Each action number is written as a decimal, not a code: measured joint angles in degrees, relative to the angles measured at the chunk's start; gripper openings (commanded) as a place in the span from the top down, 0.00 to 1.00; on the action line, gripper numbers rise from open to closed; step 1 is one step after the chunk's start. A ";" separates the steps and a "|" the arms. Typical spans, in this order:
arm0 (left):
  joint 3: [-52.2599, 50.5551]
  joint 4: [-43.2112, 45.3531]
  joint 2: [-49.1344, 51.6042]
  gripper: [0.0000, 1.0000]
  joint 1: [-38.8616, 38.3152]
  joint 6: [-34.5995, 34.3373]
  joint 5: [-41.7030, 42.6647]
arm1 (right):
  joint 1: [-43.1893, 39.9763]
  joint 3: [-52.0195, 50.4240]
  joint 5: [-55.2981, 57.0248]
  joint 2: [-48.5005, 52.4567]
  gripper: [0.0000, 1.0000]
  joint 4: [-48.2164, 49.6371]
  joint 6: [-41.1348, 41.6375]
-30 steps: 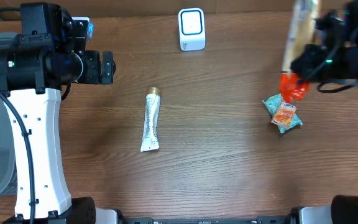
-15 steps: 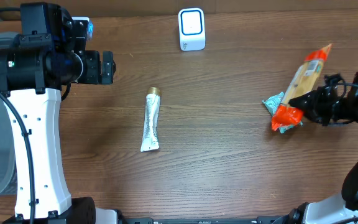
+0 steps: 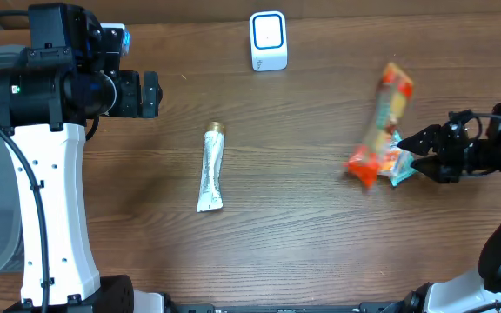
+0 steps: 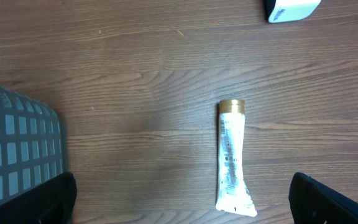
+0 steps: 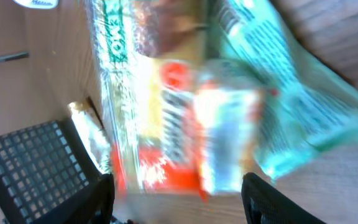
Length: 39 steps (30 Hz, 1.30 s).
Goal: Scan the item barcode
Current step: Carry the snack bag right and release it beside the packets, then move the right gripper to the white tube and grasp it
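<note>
Claw, right (image 3: 410,157): overhead, fingers parted and pointing toward mid-counter, clasping nothing. Long orange snack pack (image 3: 378,127): blurred, slantwise, just ahead of those fingertips and close against a teal packet (image 3: 400,167); whether it rests on the packet cannot be told. Scanner (image 3: 268,40): upright at the far edge of the counter (image 3: 303,243), well apart from the pack. Tube (image 3: 211,168): mid-counter, gold cap toward the scanner. Claw, left (image 3: 153,94): raised over the counter's left part.

Left wrist view: left claw fingers (image 4: 42,200) spread wide, nothing between; tube (image 4: 230,158) below them, scanner (image 4: 291,9) at the top edge, grey mesh basket (image 4: 17,149) alongside.

Right wrist view: right claw fingers (image 5: 263,202) apart; snack pack (image 5: 166,106) blurred, ahead of them, teal packet (image 5: 278,93) beside it.
</note>
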 measured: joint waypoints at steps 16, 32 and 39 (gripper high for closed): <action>0.00 0.00 0.00 0.00 0.00 0.00 0.00 | 20.33 21.11 5.51 -2.03 0.00 -5.03 -1.03; 0.00 0.00 0.00 0.00 0.00 0.00 -0.02 | 58.25 19.19 16.15 8.92 0.10 26.32 17.94; 0.00 0.00 0.00 0.00 0.00 0.00 0.00 | 65.88 18.93 18.75 18.99 0.15 30.10 24.13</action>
